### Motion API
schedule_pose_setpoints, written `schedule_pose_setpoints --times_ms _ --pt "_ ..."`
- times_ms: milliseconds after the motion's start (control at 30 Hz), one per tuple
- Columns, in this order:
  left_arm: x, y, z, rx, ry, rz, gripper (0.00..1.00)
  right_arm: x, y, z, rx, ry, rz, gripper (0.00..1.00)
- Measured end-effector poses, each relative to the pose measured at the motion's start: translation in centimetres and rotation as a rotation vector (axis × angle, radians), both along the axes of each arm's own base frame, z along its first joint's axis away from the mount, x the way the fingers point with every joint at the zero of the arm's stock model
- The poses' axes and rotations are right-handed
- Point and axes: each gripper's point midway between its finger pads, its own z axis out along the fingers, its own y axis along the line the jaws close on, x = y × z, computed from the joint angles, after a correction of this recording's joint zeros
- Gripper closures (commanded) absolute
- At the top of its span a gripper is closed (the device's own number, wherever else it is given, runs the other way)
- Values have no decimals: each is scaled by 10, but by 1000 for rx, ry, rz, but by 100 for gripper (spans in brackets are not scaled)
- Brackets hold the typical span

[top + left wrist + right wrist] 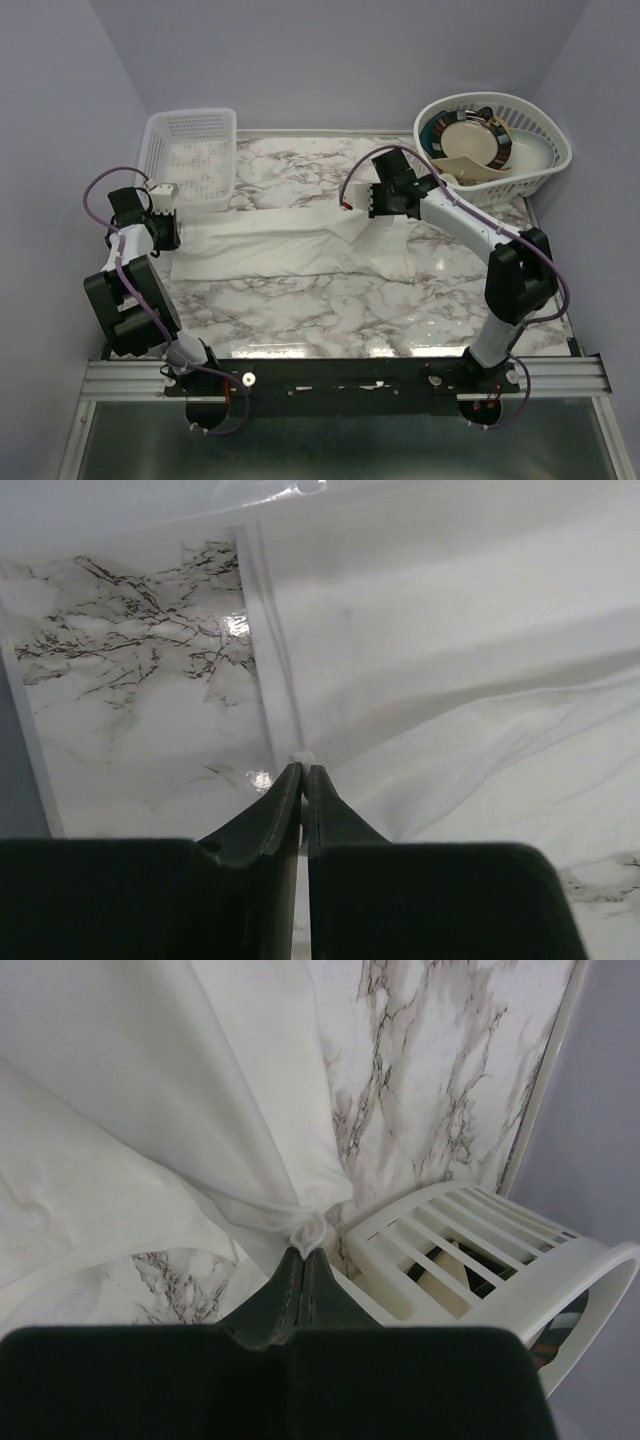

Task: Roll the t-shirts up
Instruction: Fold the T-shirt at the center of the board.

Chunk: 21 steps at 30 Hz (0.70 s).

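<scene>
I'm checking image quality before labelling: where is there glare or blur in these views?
Top external: glare streaks on the table near the front edge. Left wrist: small bright spots on the table beside the t-shirt; left gripper dark, soft-edged. Right wrist: even light, no glare; right gripper near black.

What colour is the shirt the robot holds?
It's a plain white cloth t-shirt; clearest in right wrist view.

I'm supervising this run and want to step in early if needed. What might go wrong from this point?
1. The left gripper and right gripper each pinch only a sliver of the t-shirt at their tips; a pull may slip it free.
2. The right gripper sits close beside the dish basket; a sideways move may knock it.
</scene>
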Motion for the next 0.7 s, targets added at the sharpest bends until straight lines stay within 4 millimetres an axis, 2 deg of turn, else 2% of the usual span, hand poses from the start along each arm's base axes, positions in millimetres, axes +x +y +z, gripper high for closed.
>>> schedule_pose_setpoints --times_ms 200,333,500,533,567,633,667,700 --pt "9 -4 -2 1 0 -21 82 -2 -2 -1 -9 17 -3 99" --pt "18 1 2 17 -20 -16 62 -4 -5 -4 -19 33 -11 99" --pt "24 6 6 32 -34 -2 57 -4 -7 -12 -40 51 -23 98" --pt "24 7 7 37 -34 1 57 -4 -9 -15 -48 57 -32 89" --pt "24 9 8 42 -34 6 57 -3 -11 -18 -54 62 -41 70" --pt "23 12 9 58 -30 20 57 -2 -14 -21 -61 70 -65 57" --pt "22 13 10 64 -31 24 58 0 -16 -22 -64 77 -82 43" --pt "20 13 13 74 -35 24 58 4 -19 -20 -51 90 -129 41"
